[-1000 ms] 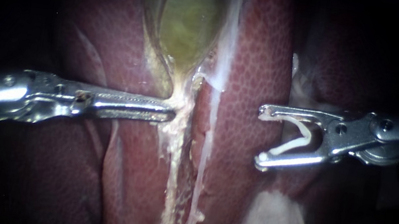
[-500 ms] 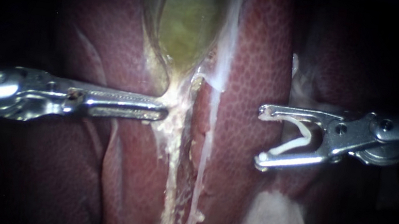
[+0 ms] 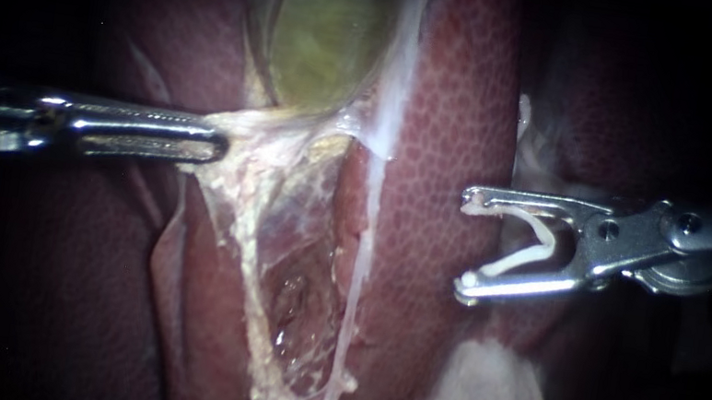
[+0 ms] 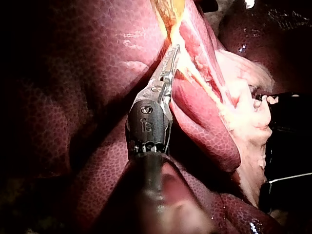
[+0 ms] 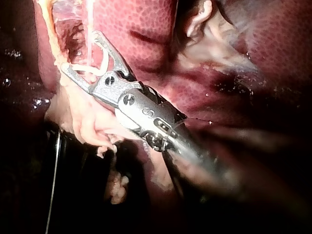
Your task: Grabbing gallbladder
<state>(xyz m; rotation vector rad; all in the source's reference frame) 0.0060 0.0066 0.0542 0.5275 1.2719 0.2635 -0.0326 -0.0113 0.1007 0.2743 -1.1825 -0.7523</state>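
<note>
Left instrument (image 3: 215,145) is further left, jaws clamped on the gallbladder (image 3: 323,37) tip. Gallbladder axis vertical, narrow end down. Right instrument (image 3: 464,245) jaws wide, holding a clip (image 3: 545,245).

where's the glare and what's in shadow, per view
Endoscope view: glare streaks the left instrument, shut on the gallbladder; shaft sinks into dark. Left wrist view: liver lit near the jaws, dark beyond. Right wrist view: right instrument, holding a clip, glints.

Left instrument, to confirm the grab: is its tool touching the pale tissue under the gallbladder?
Touching. Endoscope view: the left instrument's tool shut on the pale tissue, which stretches taut from the gallbladder.
</note>
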